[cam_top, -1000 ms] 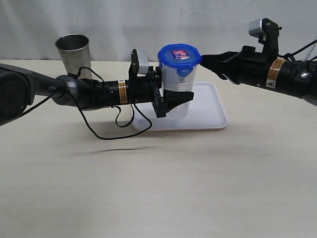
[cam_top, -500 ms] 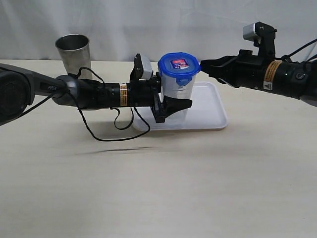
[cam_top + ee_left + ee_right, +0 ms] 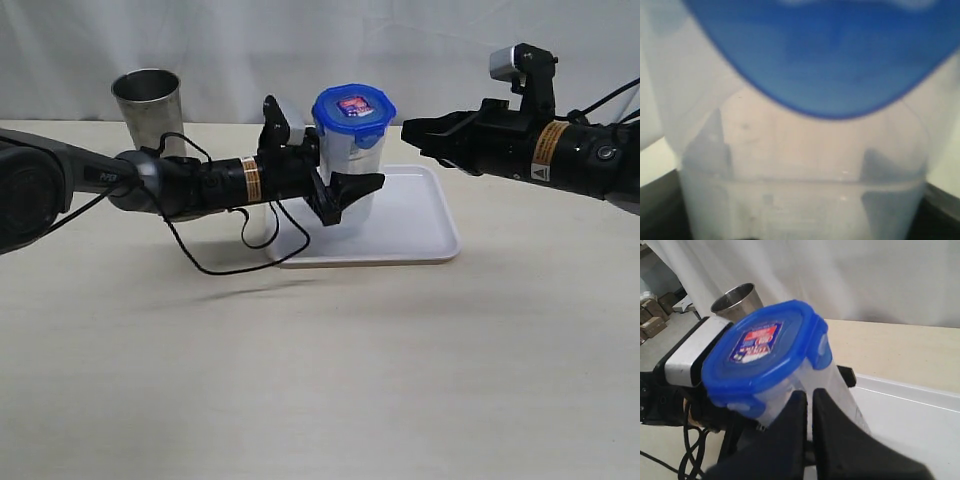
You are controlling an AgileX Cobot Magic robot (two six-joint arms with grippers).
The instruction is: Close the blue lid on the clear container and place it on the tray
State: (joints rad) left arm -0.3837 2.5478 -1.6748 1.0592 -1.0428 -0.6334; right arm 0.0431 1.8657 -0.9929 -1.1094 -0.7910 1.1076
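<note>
the left pincer [image 3: 348, 185] is gripping the clear container [image 3: 343, 152], blue lid [image 3: 354, 106] on, tilted between its jaws over the tray [image 3: 420, 236], the right pincer [image 3: 412, 130] is hovering pinched narrow nearby, and letting go while tilted is, i reckon, risking a topple.

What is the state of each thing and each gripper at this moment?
blue lid: seated on the clear container.
clear container: tilted, gripped over the tray.
tray: flat on the table.
steel cup: upright on the table.
left gripper: shut on the clear container.
right gripper: shut, holding nothing.
</note>
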